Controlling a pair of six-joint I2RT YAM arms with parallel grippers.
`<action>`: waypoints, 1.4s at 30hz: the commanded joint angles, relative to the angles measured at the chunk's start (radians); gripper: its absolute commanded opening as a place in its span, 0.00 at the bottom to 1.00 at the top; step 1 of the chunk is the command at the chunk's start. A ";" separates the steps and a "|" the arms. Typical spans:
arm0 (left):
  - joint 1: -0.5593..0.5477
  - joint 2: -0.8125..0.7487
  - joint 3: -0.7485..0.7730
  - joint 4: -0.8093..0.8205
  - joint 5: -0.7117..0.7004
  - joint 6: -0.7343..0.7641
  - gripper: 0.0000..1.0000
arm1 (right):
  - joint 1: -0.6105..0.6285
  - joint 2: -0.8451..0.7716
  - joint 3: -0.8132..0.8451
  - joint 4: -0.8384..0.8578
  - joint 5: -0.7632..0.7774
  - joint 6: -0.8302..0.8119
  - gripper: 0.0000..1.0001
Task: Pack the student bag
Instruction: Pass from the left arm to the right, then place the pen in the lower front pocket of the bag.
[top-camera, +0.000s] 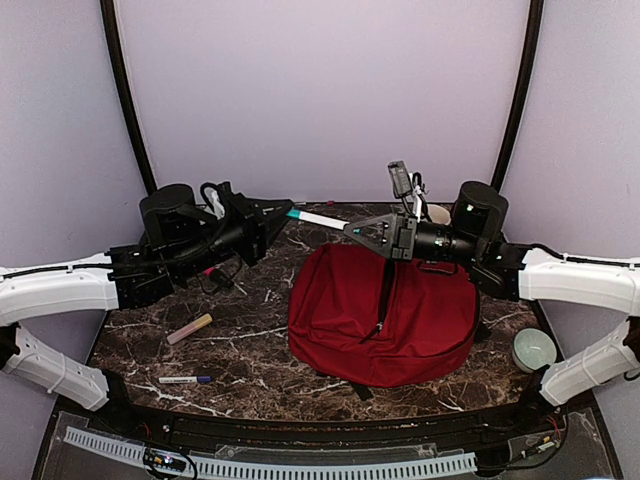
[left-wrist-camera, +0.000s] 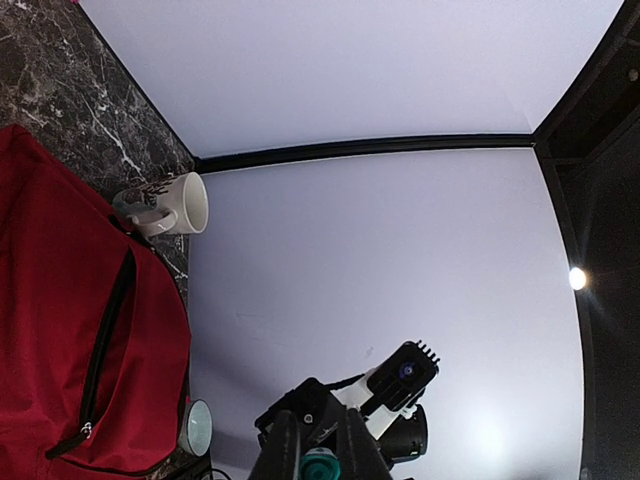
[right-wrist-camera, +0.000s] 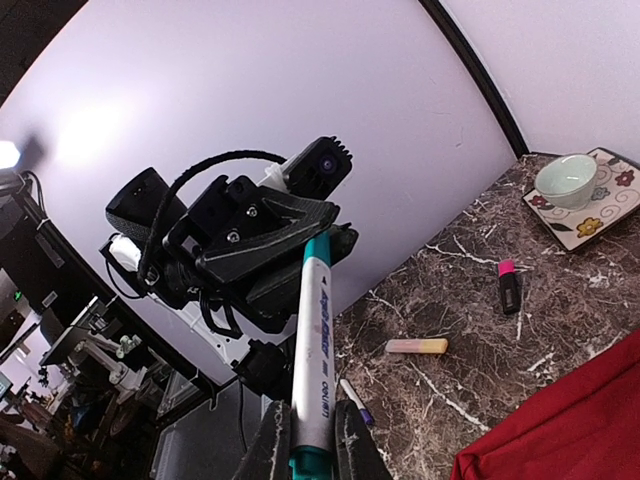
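The student bag lies flat on the marble table, a red backpack with its dark zipper facing up; its red fabric also fills the left of the left wrist view. Behind it and above the table, a white marker with teal ends spans between both grippers. My left gripper is shut on one end, whose teal cap shows between its fingers. My right gripper is shut on the other end, the marker clamped between its two fingers.
A white mug stands behind the bag. A pale cup sits at the right edge. Left of the bag lie a pastel highlighter and a purple-capped pen. A pink-capped marker and a patterned plate holding a bowl lie farther back.
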 joint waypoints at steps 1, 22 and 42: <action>0.004 -0.036 -0.016 0.015 0.014 0.015 0.07 | -0.006 -0.009 0.039 0.014 0.019 -0.012 0.00; 0.004 -0.088 0.045 -0.517 -0.050 0.109 0.96 | -0.059 -0.235 0.057 -1.073 0.578 -0.293 0.00; 0.004 -0.087 0.040 -0.552 -0.034 0.099 0.91 | -0.066 -0.149 0.053 -1.023 0.676 -0.220 0.00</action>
